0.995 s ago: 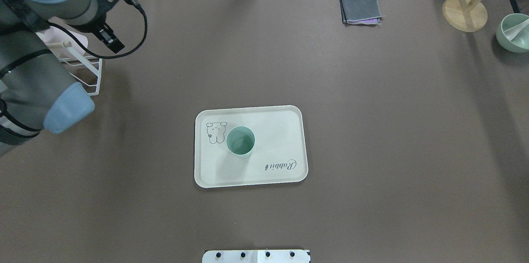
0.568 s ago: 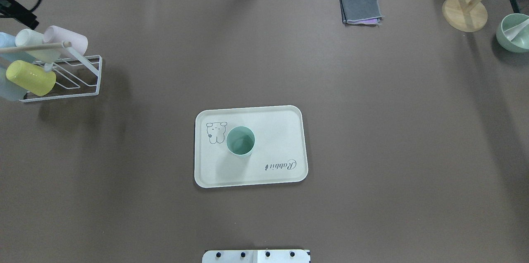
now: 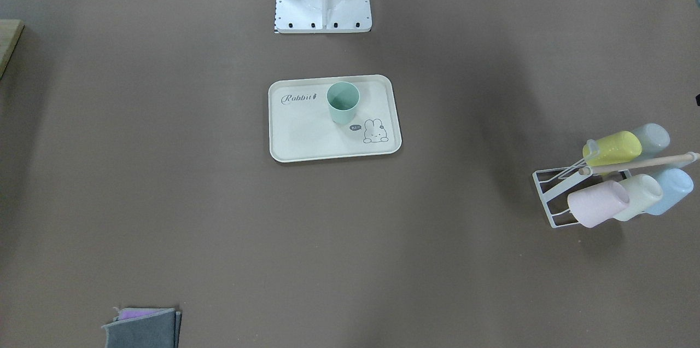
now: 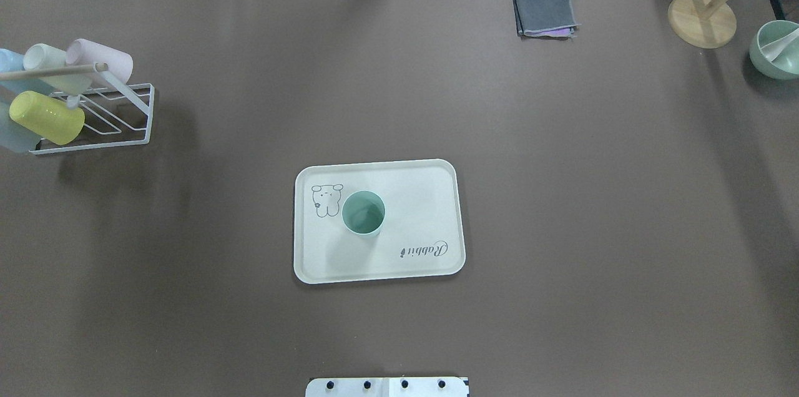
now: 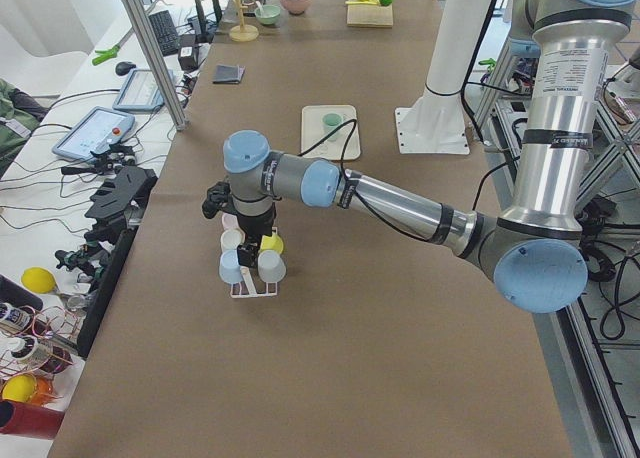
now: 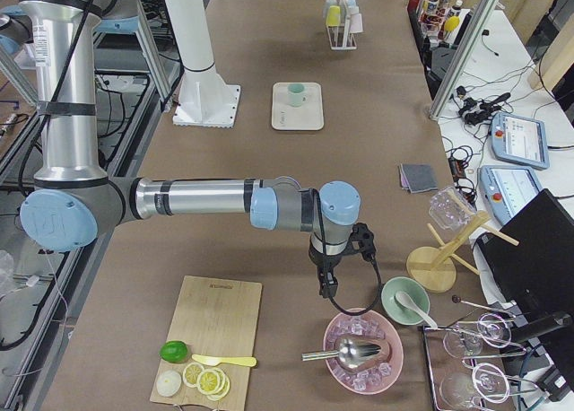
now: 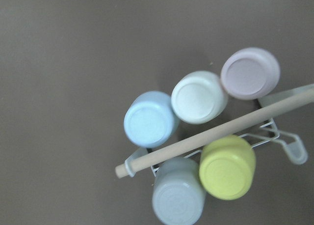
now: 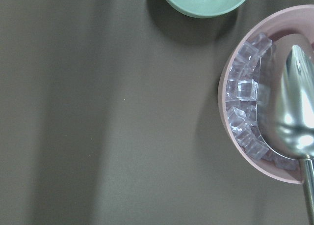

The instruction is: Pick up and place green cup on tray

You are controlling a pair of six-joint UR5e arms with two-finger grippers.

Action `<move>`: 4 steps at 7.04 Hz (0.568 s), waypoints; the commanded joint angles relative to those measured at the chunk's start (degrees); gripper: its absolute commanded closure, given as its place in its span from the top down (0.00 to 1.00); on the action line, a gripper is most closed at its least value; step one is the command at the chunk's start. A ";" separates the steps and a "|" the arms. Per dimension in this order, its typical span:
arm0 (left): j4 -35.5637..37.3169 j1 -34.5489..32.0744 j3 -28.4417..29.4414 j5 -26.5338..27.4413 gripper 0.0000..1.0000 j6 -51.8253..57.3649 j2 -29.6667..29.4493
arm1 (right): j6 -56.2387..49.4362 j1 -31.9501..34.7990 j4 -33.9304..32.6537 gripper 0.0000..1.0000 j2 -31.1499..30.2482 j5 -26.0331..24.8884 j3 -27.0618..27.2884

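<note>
The green cup (image 4: pixel 363 213) stands upright, mouth up, on the tray (image 4: pixel 424 197), right beside the bunny drawing, mid-desk (image 4: pixel 562 197). Sweeping from the left: a white wire rack (image 4: pixel 118 116) carries five pastel cups turned upside down, and the left gripper (image 5: pixel 244 246) hovers just above it. Its wrist camera stares straight down at the cup bottoms, but the jaws don't show there, so apart or together, I cannot tell. Centre, there's the tray with its cup. Further right, at the far edge, a folded grey cloth (image 4: pixel 544 12), then a round wooden stand (image 4: pixel 702 19), then a pale green bowl (image 4: pixel 777 50). The right gripper (image 6: pixel 325 284) hangs over the desk beside a pink bowl (image 8: pixel 230 131) of ice cubes holding a metal scoop (image 8: pixel 294 102). Its jaws, again, I cannot tell.
</note>
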 commanded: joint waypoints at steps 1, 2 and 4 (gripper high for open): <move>-0.34 -7.69 2.73 -0.29 0.99 2.51 5.34 | -0.02 -0.01 0.00 1.00 -0.01 0.00 0.00; -0.69 -9.12 2.21 -2.90 0.99 2.78 8.67 | -0.02 -0.01 0.00 1.00 0.07 0.00 0.09; -1.04 -9.23 2.73 -6.09 0.99 2.44 8.09 | -0.11 -0.01 0.00 1.00 0.07 0.09 0.09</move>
